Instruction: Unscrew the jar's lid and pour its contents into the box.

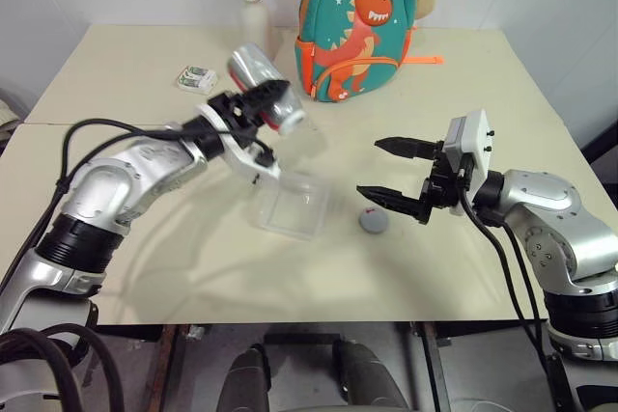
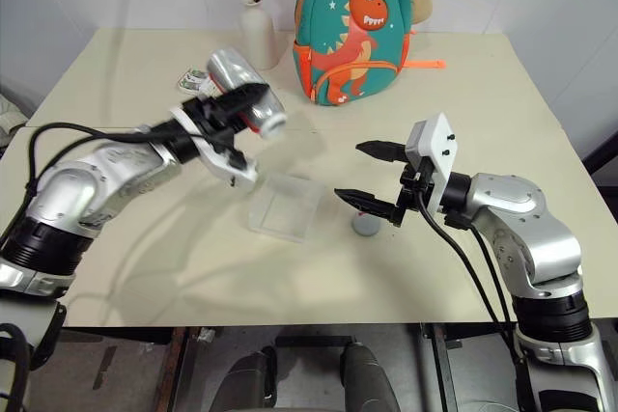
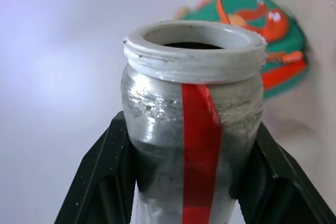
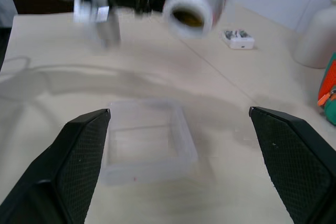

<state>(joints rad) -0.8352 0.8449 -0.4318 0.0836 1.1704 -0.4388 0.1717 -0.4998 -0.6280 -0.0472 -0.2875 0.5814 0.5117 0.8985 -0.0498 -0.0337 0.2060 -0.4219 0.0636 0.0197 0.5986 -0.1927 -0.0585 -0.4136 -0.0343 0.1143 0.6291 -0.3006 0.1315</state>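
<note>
Left pincer [image 1: 253, 106] clamps the jar [image 1: 265, 88], lying nearly level above the tabletop [image 1: 145, 267], mouth aimed toward the box [image 1: 292, 205] lower down; right pincer [image 1: 394, 173] gapes empty, lid [image 1: 374, 221] beneath.

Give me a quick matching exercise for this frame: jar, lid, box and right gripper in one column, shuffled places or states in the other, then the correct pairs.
Things:
1. jar
2. lid
3. box
4. right gripper

Places or states:
A. lying flat on the table, below the open fingers
B. held tipped on its side in the left gripper, mouth uncapped
C. open, holding nothing
D. standing on the table between the two arms, below the tipped jar

Pairs: 1-B, 2-A, 3-D, 4-C
</note>
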